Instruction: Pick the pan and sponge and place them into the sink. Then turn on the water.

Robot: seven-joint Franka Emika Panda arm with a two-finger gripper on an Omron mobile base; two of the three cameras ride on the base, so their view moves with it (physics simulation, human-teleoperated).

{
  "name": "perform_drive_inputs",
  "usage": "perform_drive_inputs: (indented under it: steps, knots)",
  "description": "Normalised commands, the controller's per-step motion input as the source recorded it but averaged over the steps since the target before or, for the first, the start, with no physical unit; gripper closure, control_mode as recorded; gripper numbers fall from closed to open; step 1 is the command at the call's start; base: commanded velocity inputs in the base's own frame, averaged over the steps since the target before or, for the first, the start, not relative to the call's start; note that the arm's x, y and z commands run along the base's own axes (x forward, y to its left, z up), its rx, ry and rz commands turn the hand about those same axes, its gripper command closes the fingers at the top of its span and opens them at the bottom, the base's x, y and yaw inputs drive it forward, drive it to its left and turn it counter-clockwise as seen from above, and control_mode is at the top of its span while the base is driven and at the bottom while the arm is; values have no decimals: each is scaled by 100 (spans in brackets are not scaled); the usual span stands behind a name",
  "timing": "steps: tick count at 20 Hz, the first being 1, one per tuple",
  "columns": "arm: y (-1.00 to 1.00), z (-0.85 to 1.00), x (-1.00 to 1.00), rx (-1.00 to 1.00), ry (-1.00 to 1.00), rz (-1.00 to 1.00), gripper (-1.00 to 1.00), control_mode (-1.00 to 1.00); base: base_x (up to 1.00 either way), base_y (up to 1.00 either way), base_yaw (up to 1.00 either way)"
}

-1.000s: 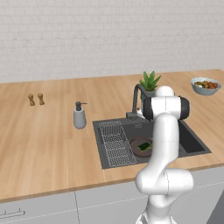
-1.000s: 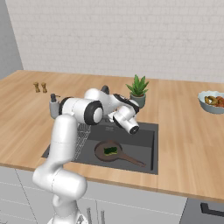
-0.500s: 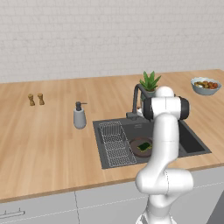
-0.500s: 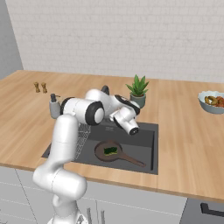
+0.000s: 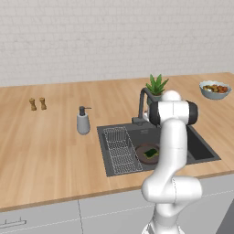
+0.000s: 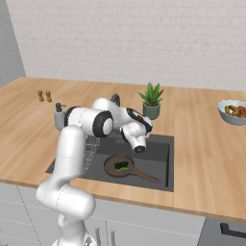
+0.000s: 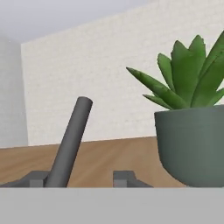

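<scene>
So the pan point(image 6: 121, 166) sits flat in the sink point(image 6: 161, 146) with the sponge point(image 6: 120, 166) lying inside it, so both are already where they belong. The arm now reaches to the far side by the tap point(image 5: 143, 101), beside the potted plant point(image 6: 151, 99), presumably to get the water going. The end effector point(image 7: 81, 178) has its fingertips spread around the tap's lever point(image 7: 70, 142), still wide open.

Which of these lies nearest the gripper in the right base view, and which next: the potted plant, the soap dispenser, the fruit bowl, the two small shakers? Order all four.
From the gripper:
1. Potted plant, just behind it, by the sink's back edge.
2. Soap dispenser, left of the sink.
3. Fruit bowl, far right on the counter.
4. Two small shakers, far left at the back.
</scene>
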Motion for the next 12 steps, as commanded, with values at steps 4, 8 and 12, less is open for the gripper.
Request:
perform_drive_inputs:
  steps: [4,8,12]
  knots:
    - [-87,-18,0,14,6,-36,100,-100,0,0,0]
    - [-100,-7,-1,19,8,-29,100,-100,0,0,0]
    - [-100,0,-55,27,-1,-6,100,-100,0,0,0]
